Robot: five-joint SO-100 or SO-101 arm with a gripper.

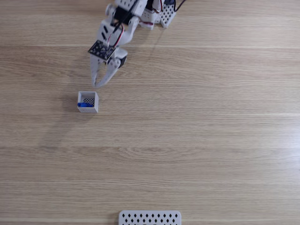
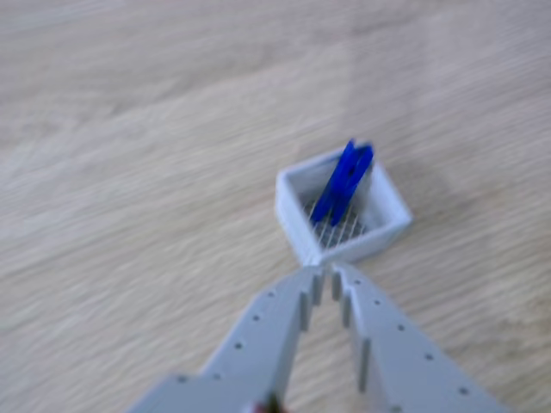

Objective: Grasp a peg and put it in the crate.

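Note:
The crate (image 1: 96, 108) is a small white open box on the wooden table, left of centre in the fixed view. A bright blue peg (image 1: 85, 105) lies inside it; in the other view the peg (image 2: 343, 182) leans tilted against the far wall of the crate (image 2: 294, 219), with its lower end on the mesh bottom. My white gripper (image 1: 97, 85) hangs just beyond the crate's far side, clear of it. In the other view the gripper (image 2: 329, 274) has its fingertips almost touching, with nothing between them, right at the crate's near corner.
A flat white panel with diamond-shaped holes (image 1: 149, 218) lies at the bottom edge of the fixed view. The arm's base (image 1: 157, 13) stands at the top edge. Bare wooden table spreads to the right of the crate and below it.

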